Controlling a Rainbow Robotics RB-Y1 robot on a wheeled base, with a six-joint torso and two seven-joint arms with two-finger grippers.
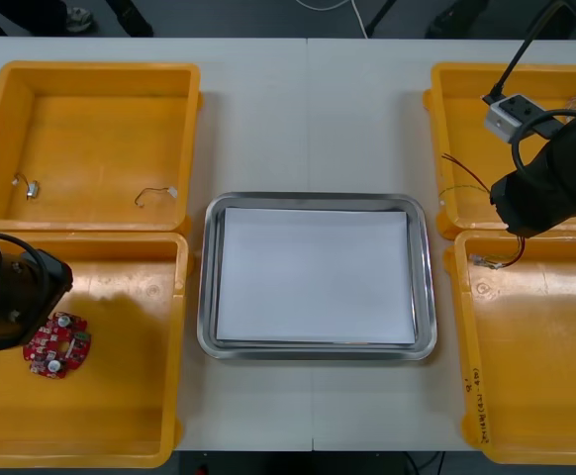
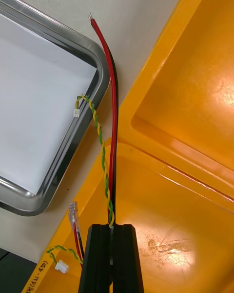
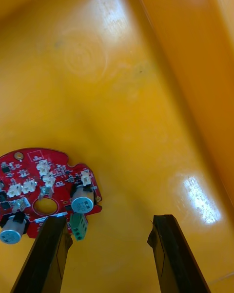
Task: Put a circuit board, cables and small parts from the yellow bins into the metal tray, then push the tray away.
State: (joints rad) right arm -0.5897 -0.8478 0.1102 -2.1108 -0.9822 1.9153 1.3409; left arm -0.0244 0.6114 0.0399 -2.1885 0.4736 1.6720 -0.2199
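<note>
Tray point(image 1: 422, 213) holds nothing yet. Right gripper point(image 2: 111, 234) clamped on cables point(image 2: 115, 107); left gripper point(image 3: 109, 224) jaws apart beside board point(image 3: 44, 185). Push pending.

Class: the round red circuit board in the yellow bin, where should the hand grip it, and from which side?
Probably by its rim, from straight above. The circuit board lies flat on the yellow bin floor with parts standing on its face, so opposite edges offer the cleanest hold. The open left hand is off-centre from it and would need shifting.
</note>
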